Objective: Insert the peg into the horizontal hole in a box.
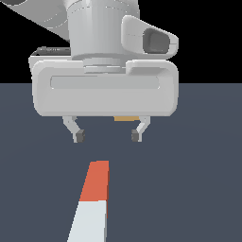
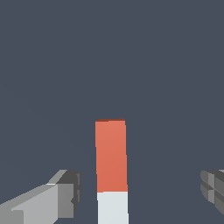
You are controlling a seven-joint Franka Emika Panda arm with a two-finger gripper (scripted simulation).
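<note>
The peg (image 1: pixel 94 198) lies flat on the dark floor in the exterior view, its orange-red half pointing away and its white half toward the camera. It also shows in the wrist view (image 2: pixel 112 168). My gripper (image 1: pixel 107 136) hangs open and empty above the floor, over the peg's orange-red half. In the wrist view the gripper (image 2: pixel 142 192) has its two fingers on either side of the peg, not touching it. A small tan sliver of the box (image 1: pixel 125 118) shows behind the gripper body. The hole is hidden.
The dark grey floor (image 1: pixel 198 189) stretches all around. The large white gripper body (image 1: pixel 105 90) blocks most of the far scene.
</note>
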